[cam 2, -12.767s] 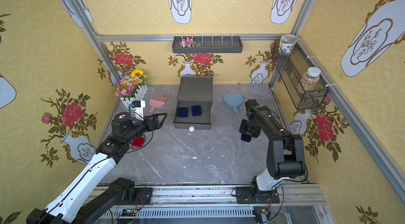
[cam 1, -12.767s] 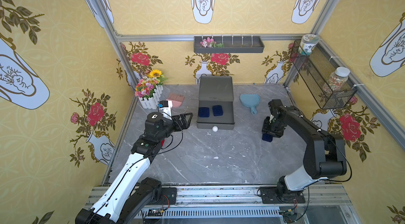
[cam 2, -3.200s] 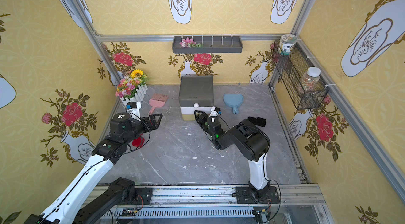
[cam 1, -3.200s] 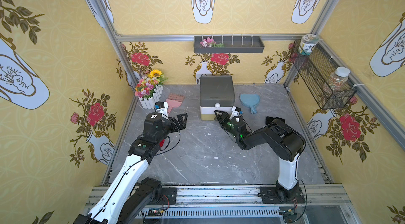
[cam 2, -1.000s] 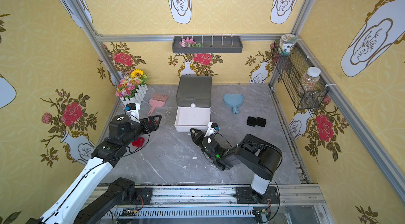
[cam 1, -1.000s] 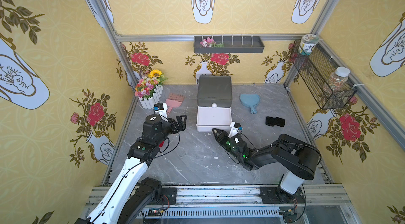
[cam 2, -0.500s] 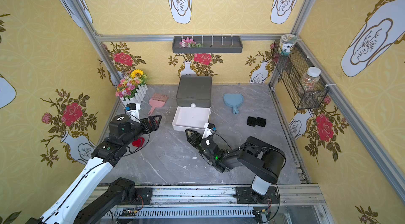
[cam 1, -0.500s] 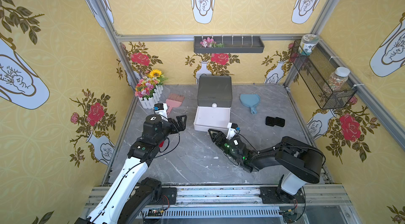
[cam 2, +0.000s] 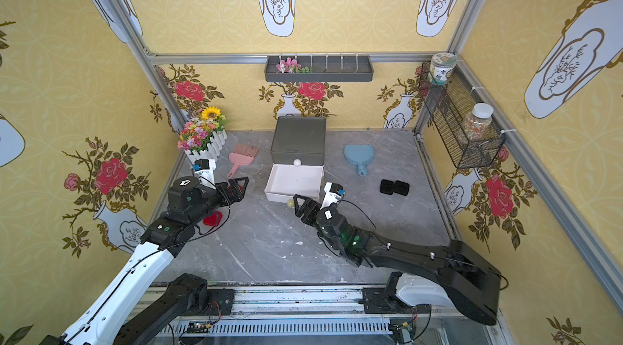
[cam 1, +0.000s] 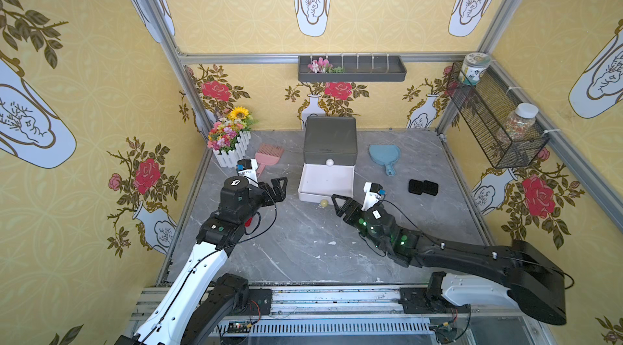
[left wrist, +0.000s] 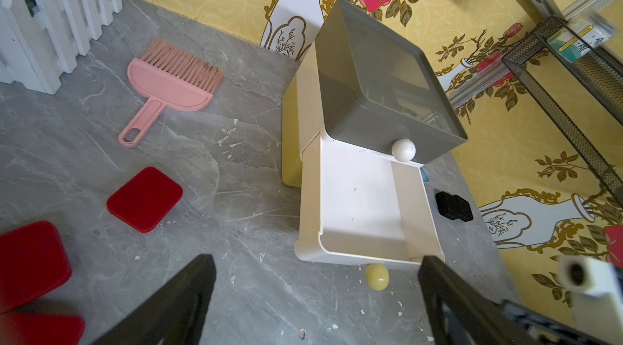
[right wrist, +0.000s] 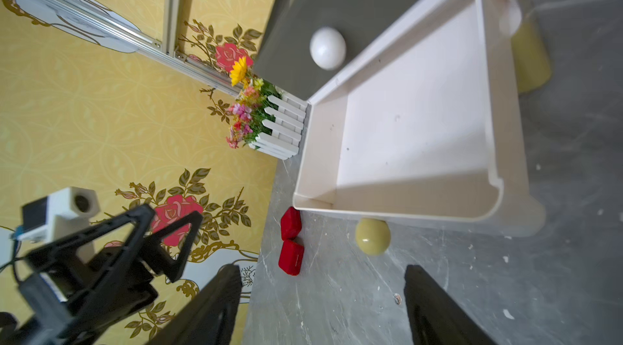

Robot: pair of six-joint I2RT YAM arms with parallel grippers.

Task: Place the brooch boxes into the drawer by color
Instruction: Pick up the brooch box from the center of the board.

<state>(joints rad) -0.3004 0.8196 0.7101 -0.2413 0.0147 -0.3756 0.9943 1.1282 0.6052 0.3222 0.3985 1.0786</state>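
The drawer (cam 1: 330,139) stands at the back middle in both top views, its dark grey top tier shut. Its white tier (cam 1: 325,181) is pulled out and bare inside, the yellowish knob (right wrist: 372,237) at its front. My right gripper (cam 1: 338,205) is open just in front of that knob, apart from it, nothing between its fingers. Two black brooch boxes (cam 1: 423,187) lie side by side at the right. Red brooch boxes (left wrist: 145,199) lie on the floor at the left, below my left arm. My left gripper (cam 1: 280,188) hangs open and empty left of the white tier.
A pink brush (cam 1: 268,154) and a white-fenced flower pot (cam 1: 231,139) sit at the back left. A blue dustpan (cam 1: 384,156) lies right of the drawer. A dark wall tray (cam 1: 352,68) and a wire basket (cam 1: 495,117) with jars hang on the walls.
My right gripper has drawn the white tier further out, opened, and let go of the yellowish knob. The left arm has moved only a little.
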